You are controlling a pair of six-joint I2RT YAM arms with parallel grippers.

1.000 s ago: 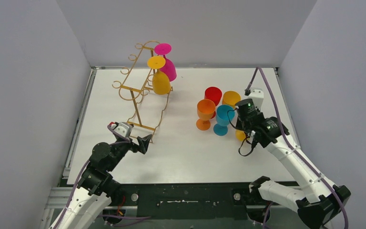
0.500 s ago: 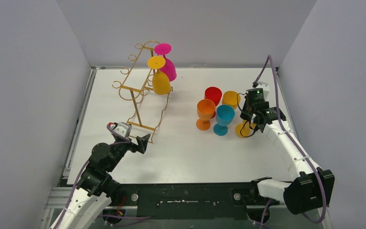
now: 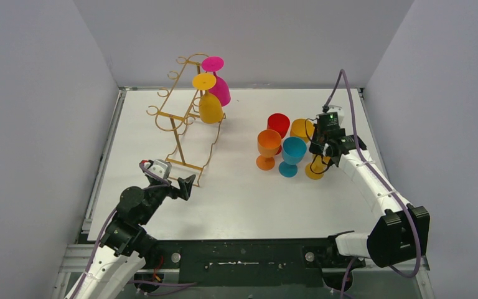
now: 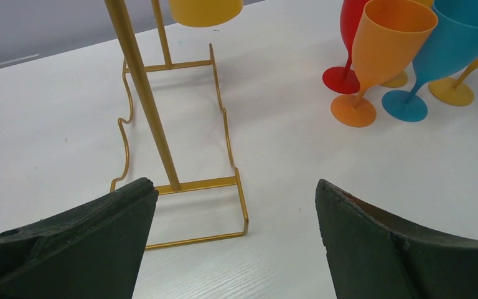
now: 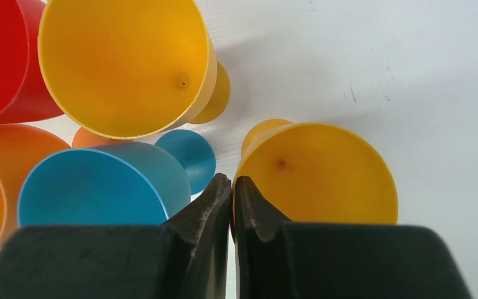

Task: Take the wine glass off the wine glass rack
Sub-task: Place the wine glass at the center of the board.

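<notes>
Table [image 3: 236, 199] carries the rack [image 4: 143, 87] at far left, its long side running near to far. Yellow glass [image 3: 210, 107] and pink glass [image 3: 221, 90] hang at its far end, axes upright, bowls down. Left gripper [image 4: 233, 199] gapes wide before the rack's base. Right gripper [image 5: 231, 182] is closed at the rim of a standing glass [image 5: 323, 168].

Light: bright and even in all my views.
Shadows: soft, pale, beside the rack [image 4: 142, 93] and glasses [image 4: 386, 37] on the table [image 4: 50, 112].
</notes>
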